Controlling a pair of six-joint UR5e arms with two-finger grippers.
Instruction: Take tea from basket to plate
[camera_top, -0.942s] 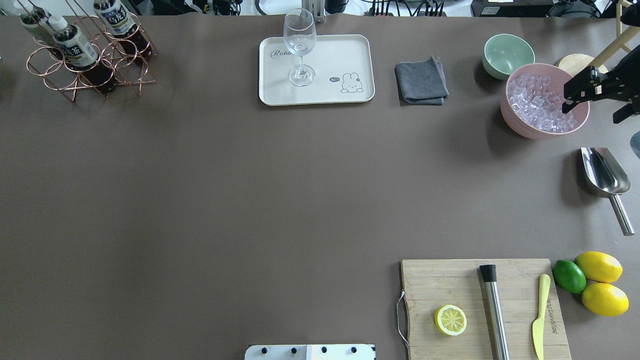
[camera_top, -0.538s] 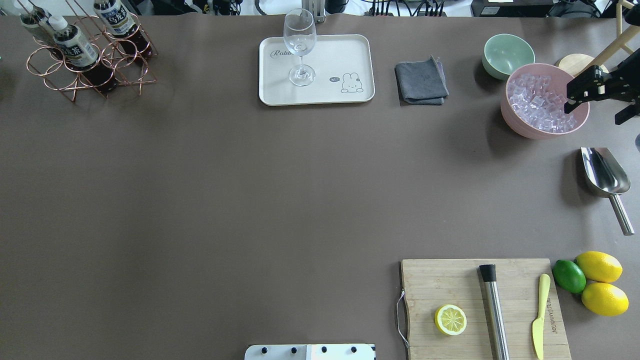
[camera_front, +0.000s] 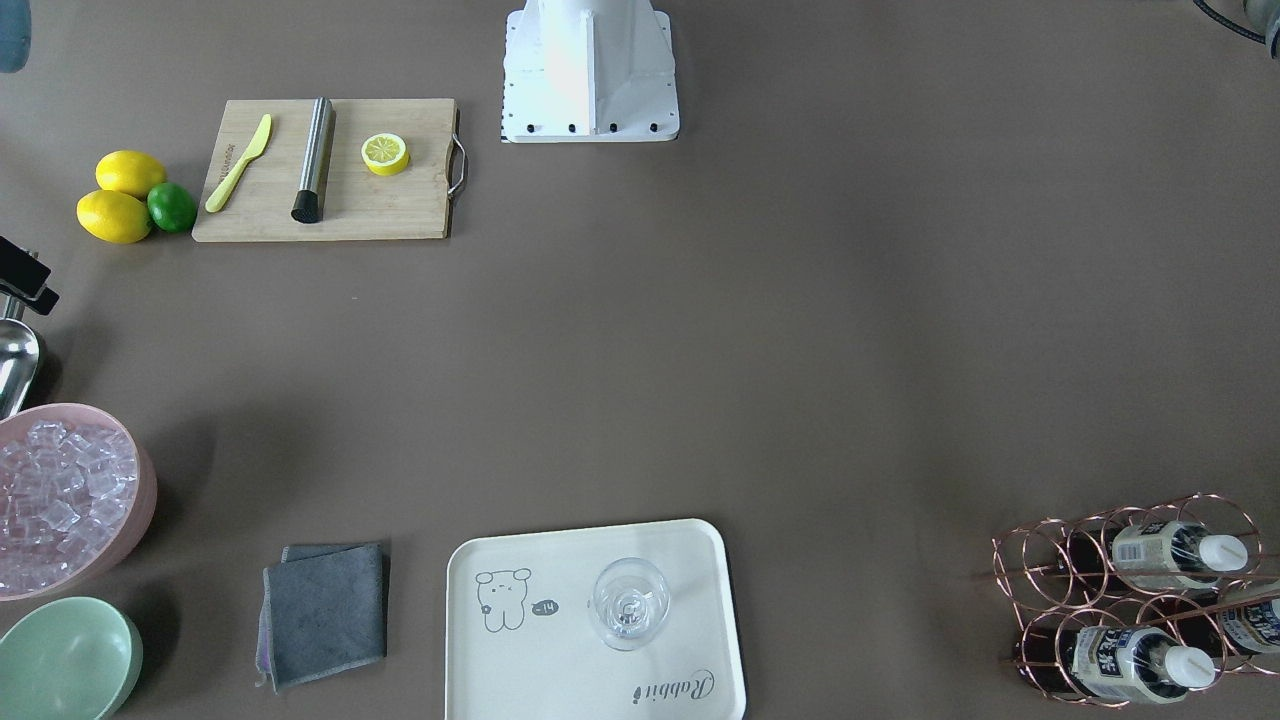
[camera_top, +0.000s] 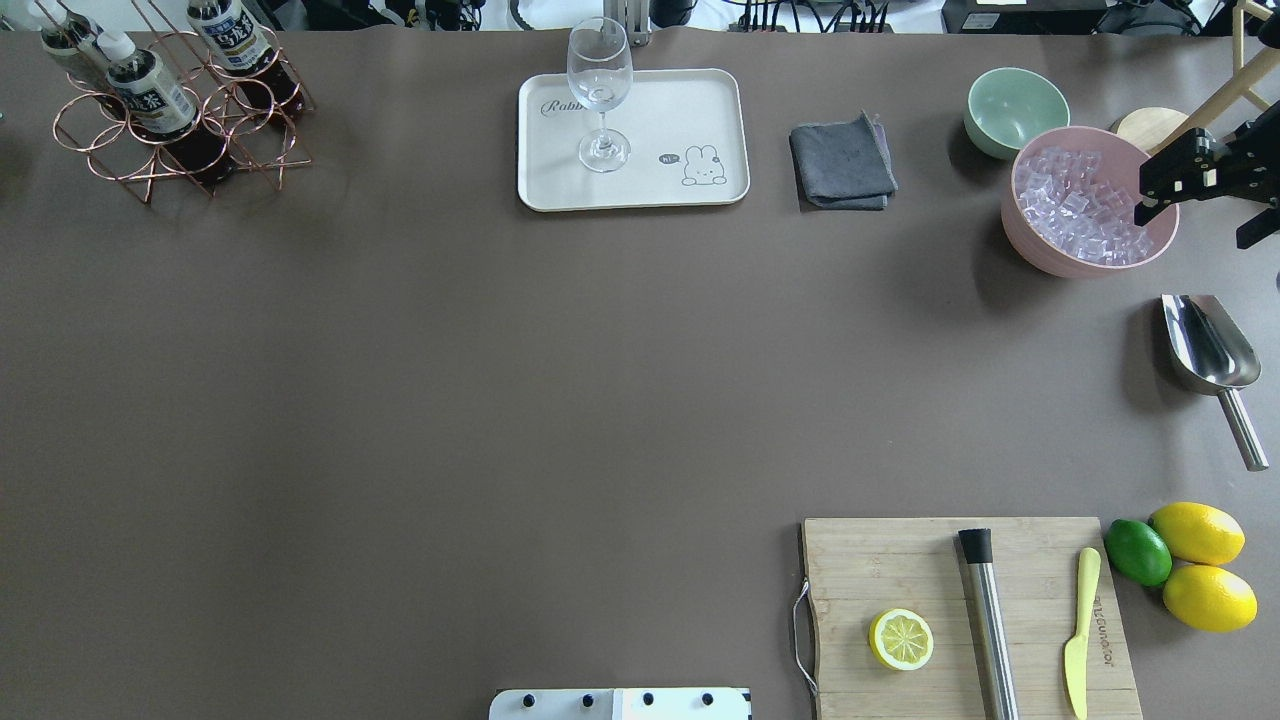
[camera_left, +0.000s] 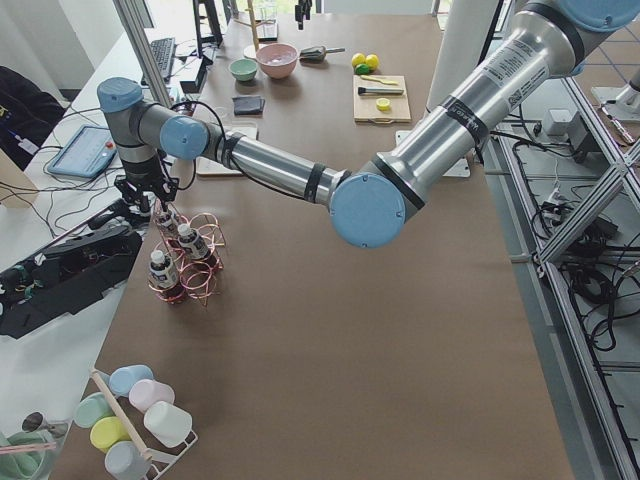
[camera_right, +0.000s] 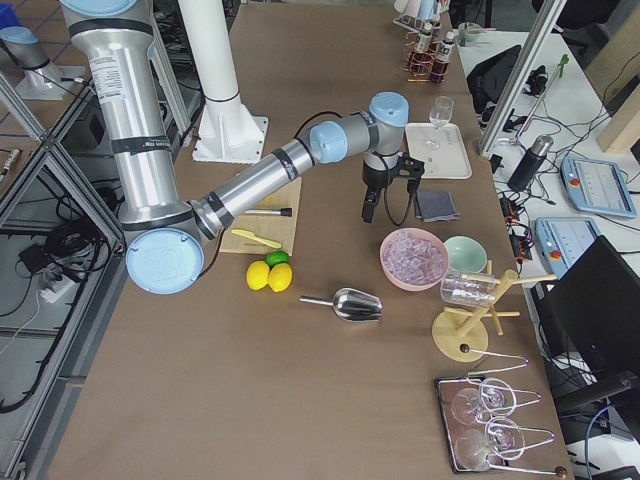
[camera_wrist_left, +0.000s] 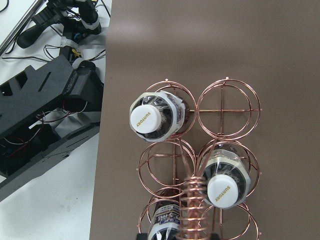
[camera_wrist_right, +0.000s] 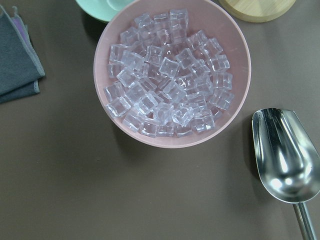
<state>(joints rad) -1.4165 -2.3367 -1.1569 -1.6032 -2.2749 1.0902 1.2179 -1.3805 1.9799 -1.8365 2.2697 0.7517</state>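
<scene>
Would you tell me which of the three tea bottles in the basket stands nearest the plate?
The tea in the basket's corner cell toward the plate; the other two stand further left overhead.

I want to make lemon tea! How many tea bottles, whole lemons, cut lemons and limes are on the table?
Tea bottles: 3
Whole lemons: 2
Cut lemon halves: 1
Limes: 1
Total: 7
</scene>
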